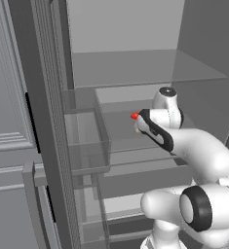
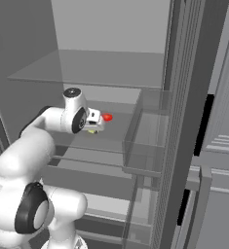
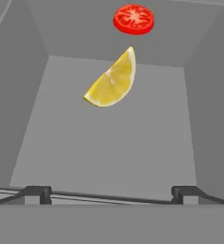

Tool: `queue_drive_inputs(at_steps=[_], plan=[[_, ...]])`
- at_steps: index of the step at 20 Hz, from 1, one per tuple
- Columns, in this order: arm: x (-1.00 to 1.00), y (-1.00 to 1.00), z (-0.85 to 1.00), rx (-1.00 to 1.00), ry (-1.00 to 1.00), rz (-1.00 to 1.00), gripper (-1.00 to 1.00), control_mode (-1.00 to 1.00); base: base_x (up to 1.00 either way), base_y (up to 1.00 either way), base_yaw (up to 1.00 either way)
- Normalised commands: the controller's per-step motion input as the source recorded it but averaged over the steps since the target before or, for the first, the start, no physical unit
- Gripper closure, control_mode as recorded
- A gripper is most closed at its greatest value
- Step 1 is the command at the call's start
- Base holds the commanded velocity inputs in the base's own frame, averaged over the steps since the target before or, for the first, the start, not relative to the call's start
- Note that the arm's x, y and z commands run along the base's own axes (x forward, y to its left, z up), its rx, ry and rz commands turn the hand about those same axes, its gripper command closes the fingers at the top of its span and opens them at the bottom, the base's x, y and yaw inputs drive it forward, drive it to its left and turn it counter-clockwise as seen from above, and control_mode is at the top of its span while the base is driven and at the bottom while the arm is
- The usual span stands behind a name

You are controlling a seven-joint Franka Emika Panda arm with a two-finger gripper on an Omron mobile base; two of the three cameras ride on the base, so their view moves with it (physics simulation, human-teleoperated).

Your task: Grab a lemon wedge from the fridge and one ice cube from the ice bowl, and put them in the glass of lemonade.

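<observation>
The fridge point(image 1: 125, 34) stands open and my arm reaches into it above a middle shelf point(image 2: 111, 73). The lemon wedge point(image 3: 112, 81), bright yellow, lies on the grey shelf floor straight ahead of my gripper point(image 3: 111, 193), with a clear gap between them. In the right base view the lemon wedge point(image 2: 91, 131) peeks out just under the hand. My gripper point(image 2: 94, 124) is open, its fingertips spread wide with nothing between them. The ice bowl and the glass of lemonade are out of view.
A small red round slice point(image 3: 133, 19) lies just beyond the wedge, near the back wall. Clear door bins point(image 1: 86, 141) on the open fridge doors flank the arm point(image 2: 145, 141). Grey shelf walls close in on both sides.
</observation>
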Motion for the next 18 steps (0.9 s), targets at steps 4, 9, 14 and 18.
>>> queue_drive_inputs(at_steps=[4,9,14,18], plan=[[0.07,0.00,-0.29,0.00,0.05,0.07,-1.00,-1.00,0.00,0.00,0.00],[0.01,0.00,-0.11,0.00,0.06,0.00,-1.00,-1.00,0.00,0.00,0.00],[0.20,0.08,-0.01,0.00,0.00,-0.07,-1.00,-1.00,0.00,0.00,0.00],[0.41,0.28,-0.03,0.00,0.00,-0.09,-1.00,-1.00,0.00,0.00,0.00]])
